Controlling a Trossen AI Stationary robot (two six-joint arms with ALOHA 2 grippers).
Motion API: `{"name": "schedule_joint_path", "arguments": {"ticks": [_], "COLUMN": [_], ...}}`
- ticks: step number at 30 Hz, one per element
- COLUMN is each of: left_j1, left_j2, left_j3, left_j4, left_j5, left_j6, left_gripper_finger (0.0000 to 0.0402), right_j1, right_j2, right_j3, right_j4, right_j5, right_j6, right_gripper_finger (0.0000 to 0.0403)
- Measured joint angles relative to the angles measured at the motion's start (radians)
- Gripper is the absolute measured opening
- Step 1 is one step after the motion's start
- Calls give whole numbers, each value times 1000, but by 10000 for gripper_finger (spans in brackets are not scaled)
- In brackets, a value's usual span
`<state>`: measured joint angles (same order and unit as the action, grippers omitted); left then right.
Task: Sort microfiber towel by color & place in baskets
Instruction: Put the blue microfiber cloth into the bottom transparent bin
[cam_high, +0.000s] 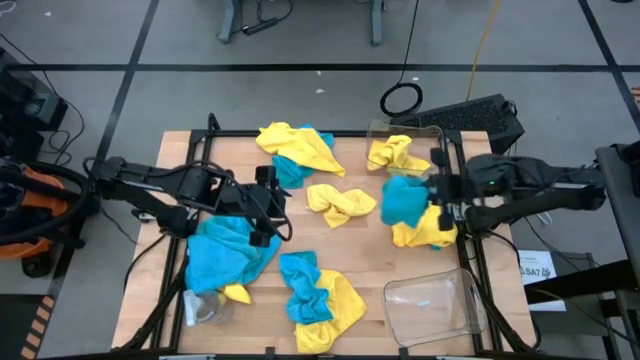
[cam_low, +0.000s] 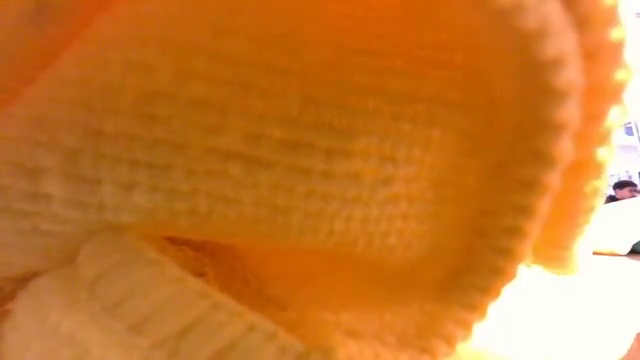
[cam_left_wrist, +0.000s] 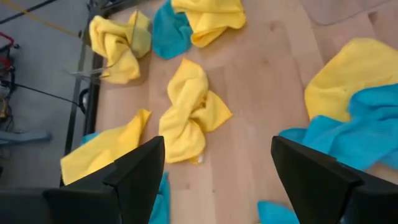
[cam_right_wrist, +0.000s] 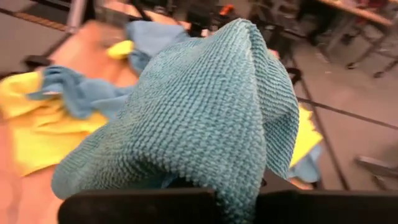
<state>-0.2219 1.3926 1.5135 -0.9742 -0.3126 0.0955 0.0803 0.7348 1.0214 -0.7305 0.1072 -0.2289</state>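
Observation:
Yellow and turquoise microfiber towels lie crumpled across the wooden table. One yellow towel (cam_high: 340, 203) lies mid-table, a turquoise one (cam_high: 230, 250) at the near left. My left gripper (cam_left_wrist: 214, 168) hovers open above the table, just left of that yellow towel (cam_left_wrist: 189, 112), touching nothing. My right gripper (cam_high: 428, 195) is shut on a turquoise towel (cam_high: 404, 200) at the right, over another yellow towel (cam_high: 425, 232). One clear basket (cam_high: 432, 135) at the far right holds a yellow towel (cam_high: 395, 155). A second basket (cam_high: 435, 305) stands at the near right. My right gripper holds the turquoise towel by a bunched part (cam_right_wrist: 211, 124) that drapes over and hides the fingertips, so the place of contact does not show. The fingers come from the table's right, slanting down. The towel hangs crumpled at the gripper's tip.
A yellow-and-turquoise heap (cam_high: 298, 148) lies at the far middle, another (cam_high: 318, 295) at the near middle. A small clear round object (cam_high: 205, 305) sits at the near left. A yellow cloth (cam_low: 300, 180) right before the lens fills the low view.

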Motion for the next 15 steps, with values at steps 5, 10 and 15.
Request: {"name": "schedule_joint_path", "arguments": {"ticks": [5,10,15], "left_j1": [-10,-30,-51], "left_j2": [0,0,0], "left_j3": [-42,-63,-64], "left_j4": [51,120,204], "left_j5": [28,52,70], "left_j6": [-23,-28,-32], "left_gripper_finger": [301,301,301], "right_j1": [0,0,0], "right_j2": [-66,-117,-132], "right_j3": [0,0,0], "right_j4": [-84,-110,-56], "right_j5": [-99,-292,-521], "right_j6": [1,-25,-73], "right_gripper_finger": [0,0,0]}}
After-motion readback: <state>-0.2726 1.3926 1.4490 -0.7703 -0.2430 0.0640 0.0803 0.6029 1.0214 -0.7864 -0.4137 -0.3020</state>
